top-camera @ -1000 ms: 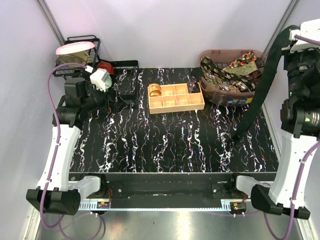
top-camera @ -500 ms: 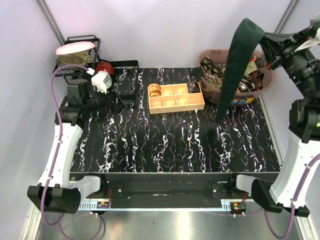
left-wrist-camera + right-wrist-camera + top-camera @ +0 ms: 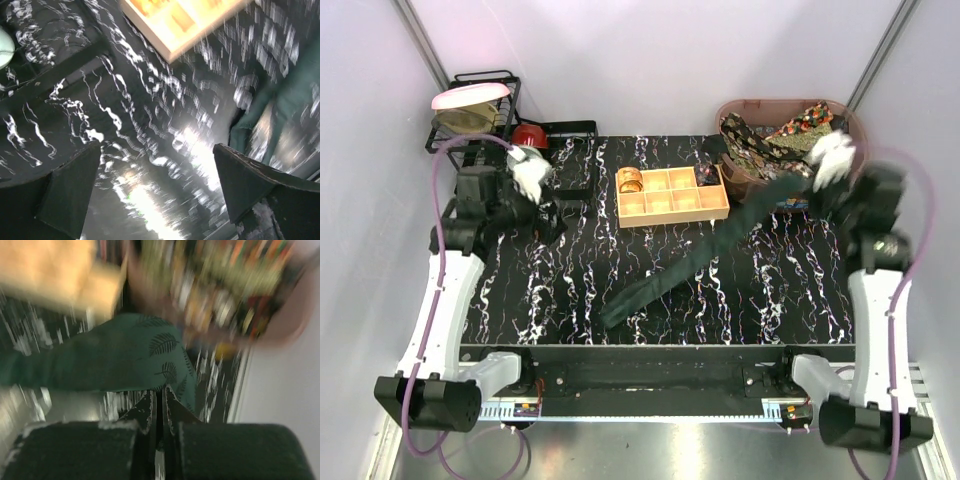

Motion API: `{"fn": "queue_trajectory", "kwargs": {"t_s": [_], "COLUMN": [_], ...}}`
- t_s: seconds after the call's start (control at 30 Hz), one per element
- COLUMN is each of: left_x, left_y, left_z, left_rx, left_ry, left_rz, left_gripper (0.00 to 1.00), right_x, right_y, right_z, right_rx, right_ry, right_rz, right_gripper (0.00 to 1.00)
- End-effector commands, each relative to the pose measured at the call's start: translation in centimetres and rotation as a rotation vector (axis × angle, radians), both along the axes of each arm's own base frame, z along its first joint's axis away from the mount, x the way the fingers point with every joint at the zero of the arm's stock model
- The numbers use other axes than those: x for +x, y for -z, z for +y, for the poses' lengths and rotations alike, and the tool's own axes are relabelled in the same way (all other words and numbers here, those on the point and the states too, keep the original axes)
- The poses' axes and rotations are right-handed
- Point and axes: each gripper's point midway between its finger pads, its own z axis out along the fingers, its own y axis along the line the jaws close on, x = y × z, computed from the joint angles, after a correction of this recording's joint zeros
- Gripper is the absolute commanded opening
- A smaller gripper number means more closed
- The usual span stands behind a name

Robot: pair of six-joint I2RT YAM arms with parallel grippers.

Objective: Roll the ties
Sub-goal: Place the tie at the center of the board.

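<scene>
**Green tie pinched by one end**

Your right gripper was clamped on the dark green tie, which stretched diagonally from far right to near centre. Your left gripper gaped empty. That thin pinch could have slipped, dropping the tie twisted.

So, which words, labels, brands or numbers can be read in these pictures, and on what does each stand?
No text can be read here.
The sticker on the brown basket: too small to read.
The dark green tie: leaf print only, no letters.
</scene>
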Motion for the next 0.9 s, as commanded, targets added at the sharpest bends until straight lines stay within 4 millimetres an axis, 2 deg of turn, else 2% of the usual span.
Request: {"fn": "queue_trajectory", "kwargs": {"t_s": [0.0, 0.03, 0.07, 0.13, 0.17, 0.27, 0.3, 0.33, 0.37, 0.43, 0.47, 0.5, 0.53, 0.6, 0.63, 0.67, 0.73, 0.77, 0.8, 0.83, 0.87], "left_x": [-5.2, -6.4, -7.0, -8.9, -9.5, -11.8, -10.9, -11.6, -11.1, -10.8, -10.5, -10.1, -10.0, -8.7, -8.4, -7.1, -6.1, -5.6, -5.1, -4.9, -5.3], "left_y": [6.6, 7.6, 8.6, 10.9, 11.4, 13.3, 12.8, 13.9, 13.8, 14.2, 12.5, 13.4, 13.3, 12.6, 12.3, 11.6, 11.2, 12.7, 11.8, 12.4, 14.1], "left_z": [-1.0, -1.5, -1.6, -2.4, -2.7, -4.0, -4.8, -5.9, -6.3, -7.7, -8.7, -9.4, -10.0, -12.2, -13.1, -14.8, -16.8, -17.7, -19.4, -20.1, -21.1], "left_rx": [0.233, 0.275, 0.336, 0.394, 0.423, 0.49, 0.51, 0.506, 0.524, 0.486, 0.444, 0.429, 0.399, 0.332, 0.293, 0.249, 0.206, 0.213, 0.21, 0.222, 0.249], "left_ry": [0.416, 0.496, 0.579, 0.689, 0.748, 0.899, 0.888, 0.911, 0.9, 0.905, 0.909, 0.917, 0.919, 0.929, 0.908, 0.918, 0.897, 0.896, 0.912, 0.914, 0.935], "left_rz": [-0.015, -0.036, -0.069, -0.066, -0.092, -0.151, -0.231, -0.221, -0.236, -0.159, -0.143, -0.045, 0.01, 0.086, 0.127, 0.136, 0.179, 0.238, 0.218, 0.232, 0.277], "left_gripper": [0.97, 0.95, 0.93, 0.91, 0.87, 0.81, 0.8, 0.79, 0.79, 0.77, 0.77, 0.78, 0.78, 0.77, 0.77, 0.77, 0.77, 0.77, 0.78, 0.79, 0.79], "right_x": [-5.7, -6.4, -7.6, -8.5, -9.4, -10.3, -10.4, -10.5, -10.8, -12.3, -12.8, -13.4, -14.2, -14.8, -15.3, -15.6, -16.4, -16.4, -16.4, -16.6, -16.6], "right_y": [11.3, 12.6, 15.4, 17.5, 18.6, 20.4, 20.7, 21.1, 21.5, 22.3, 22.5, 22.9, 23.6, 23.9, 24.7, 25.0, 26.2, 26.5, 26.7, 27.0, 27.0], "right_z": [-4.0, -4.3, -4.3, -4.8, -5.1, -5.0, -4.9, -4.7, -4.4, -3.9, -3.8, -3.8, -3.8, -3.6, -3.5, -3.6, -4.4, -4.6, -4.7, -4.9, -4.9], "right_rx": [-0.501, -0.527, -0.543, -0.58, -0.587, -0.599, -0.602, -0.595, -0.583, -0.576, -0.595, -0.612, -0.629, -0.673, -0.678, -0.706, -0.752, -0.763, -0.768, -0.767, -0.758], "right_ry": [-0.059, -0.064, -0.103, -0.139, -0.153, -0.21, -0.226, -0.243, -0.26, -0.316, -0.354, -0.376, -0.393, -0.43, -0.45, -0.472, -0.469, -0.467, -0.461, -0.455, -0.443], "right_rz": [0.226, 0.26, 0.357, 0.461, 0.526, 0.615, 0.622, 0.632, 0.644, 0.691, 0.7, 0.709, 0.711, 0.671, 0.68, 0.676, 0.708, 0.716, 0.723, 0.736, 0.743], "right_gripper": [0.0, 0.0, 0.0, 0.0, 0.0, 0.0, 0.0, 0.0, 0.0, 0.0, 0.0, 0.0, 0.0, 0.0, 0.0, 0.0, 0.0, 0.0, 0.0, 0.0, 0.0]}}
